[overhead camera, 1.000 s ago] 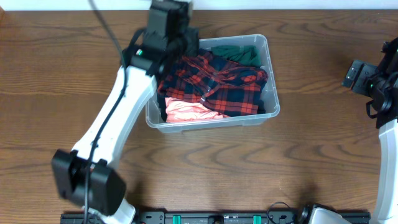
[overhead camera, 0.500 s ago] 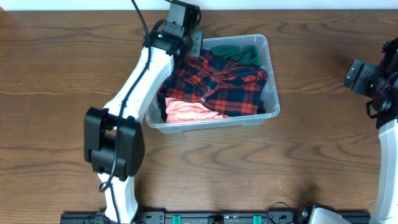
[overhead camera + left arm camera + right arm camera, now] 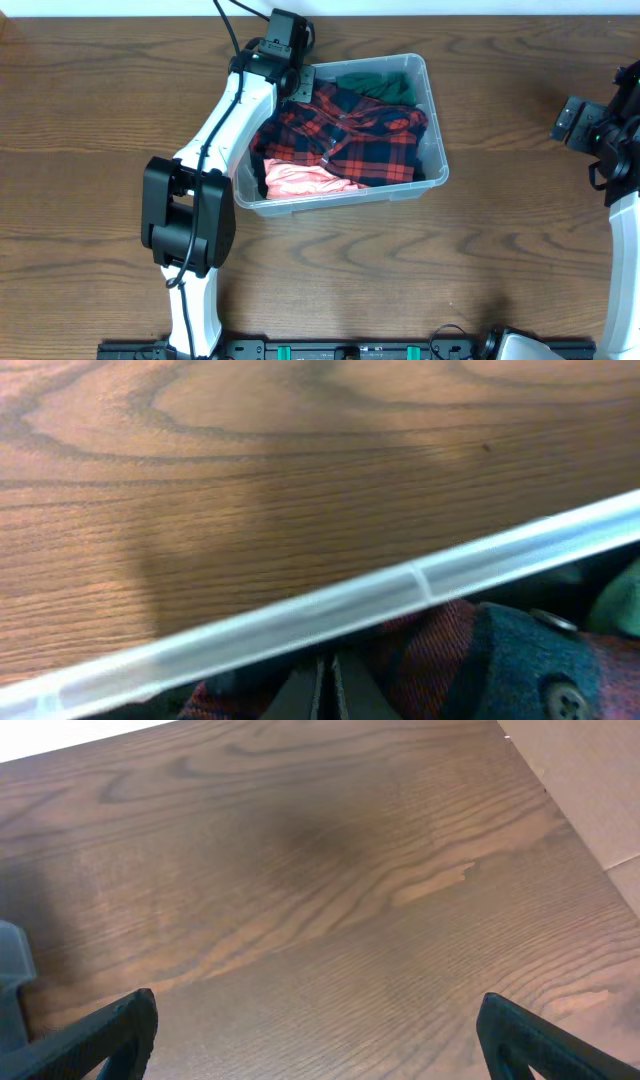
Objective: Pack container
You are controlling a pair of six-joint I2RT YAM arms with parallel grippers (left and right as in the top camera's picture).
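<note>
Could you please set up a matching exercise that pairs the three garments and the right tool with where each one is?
Things:
1. plaid shirt
2. green garment
3. pink garment
4. right tool

Places:
A. open, above the bare table
B. far right corner of the container
C. near left corner of the container
D. spread over the middle of the container

Pairs: 1-D, 2-B, 3-C, 4-A
</note>
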